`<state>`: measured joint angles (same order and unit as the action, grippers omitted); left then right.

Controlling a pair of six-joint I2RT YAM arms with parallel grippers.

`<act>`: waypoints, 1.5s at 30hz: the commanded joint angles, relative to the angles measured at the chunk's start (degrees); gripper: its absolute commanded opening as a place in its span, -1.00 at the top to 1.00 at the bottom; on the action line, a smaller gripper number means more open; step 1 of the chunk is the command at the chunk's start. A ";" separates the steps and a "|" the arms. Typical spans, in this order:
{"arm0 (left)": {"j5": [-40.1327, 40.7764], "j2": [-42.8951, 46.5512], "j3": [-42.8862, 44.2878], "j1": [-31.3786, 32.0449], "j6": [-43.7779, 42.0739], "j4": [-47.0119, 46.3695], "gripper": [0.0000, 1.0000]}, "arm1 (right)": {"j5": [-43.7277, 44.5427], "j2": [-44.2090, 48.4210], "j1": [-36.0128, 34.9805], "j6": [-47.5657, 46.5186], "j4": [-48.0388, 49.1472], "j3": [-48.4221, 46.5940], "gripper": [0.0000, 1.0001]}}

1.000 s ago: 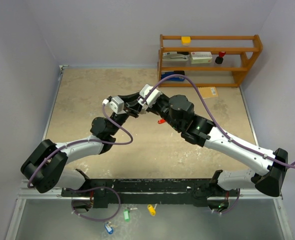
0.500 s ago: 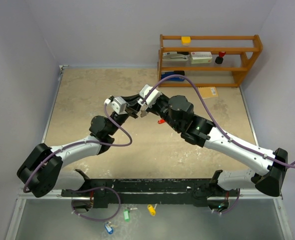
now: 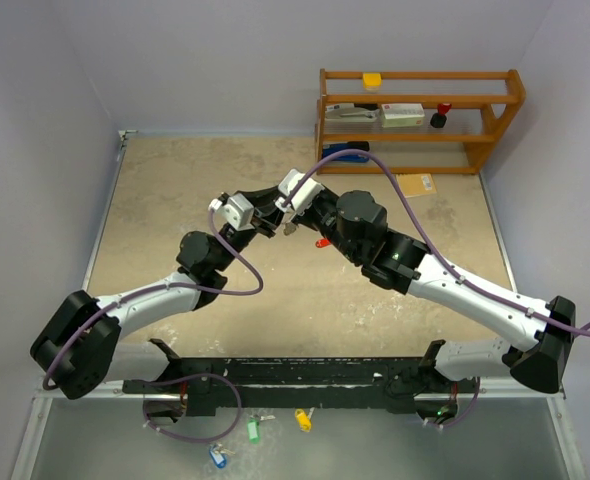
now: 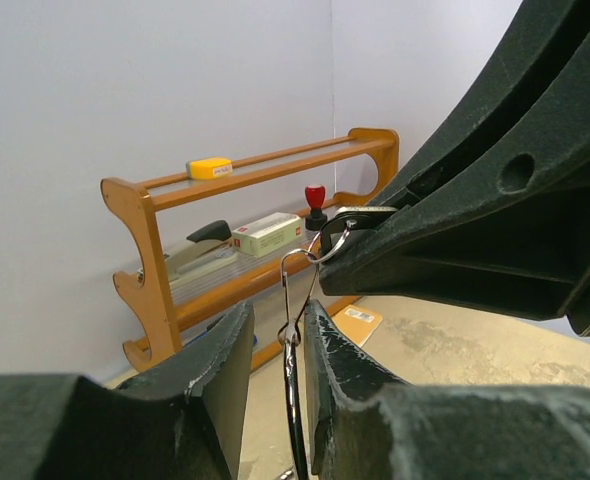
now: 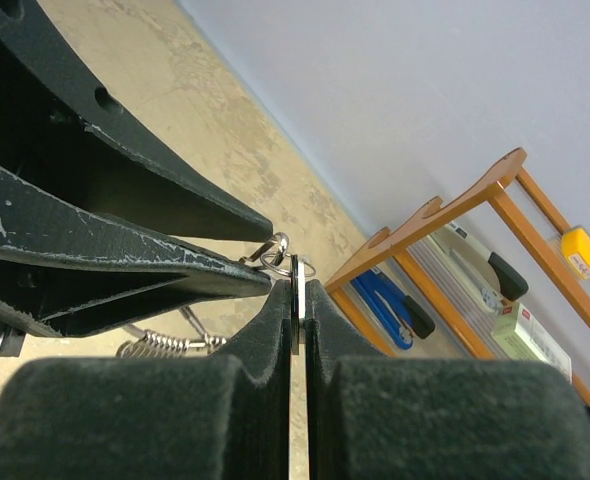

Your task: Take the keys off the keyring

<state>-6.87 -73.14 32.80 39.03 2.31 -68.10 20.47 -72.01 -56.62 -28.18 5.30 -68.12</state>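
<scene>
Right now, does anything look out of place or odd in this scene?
Yes: a green-tagged key, a yellow-tagged key and a blue-tagged key lie off the table, on the grey surface below the mounting rail, as if dropped there. Nothing else stands out.

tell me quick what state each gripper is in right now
Left gripper: slightly open, with the keyring hanging between its fingers, not clamped.
Right gripper: closed on a key.
</scene>
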 commanded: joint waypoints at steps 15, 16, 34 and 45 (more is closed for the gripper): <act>-2.07 -1.60 1.31 -0.10 2.51 -7.49 0.45 | 0.60 0.47 -0.42 -0.49 1.90 -1.67 1.00; -2.13 -1.64 1.27 -0.09 2.53 -7.51 0.46 | 0.54 0.40 -0.42 -0.47 1.91 -1.69 1.00; -2.28 -0.37 -0.52 -0.09 3.02 -10.10 0.95 | 1.22 -0.20 -0.50 0.22 1.73 -1.49 1.00; -2.89 2.89 -0.72 -0.09 -1.77 -1.58 1.00 | 4.18 -0.60 -0.60 -1.11 -2.53 -6.35 1.00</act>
<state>-9.45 -72.95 32.23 39.03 3.20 -71.05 21.91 -72.40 -56.95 -28.51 3.73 -69.06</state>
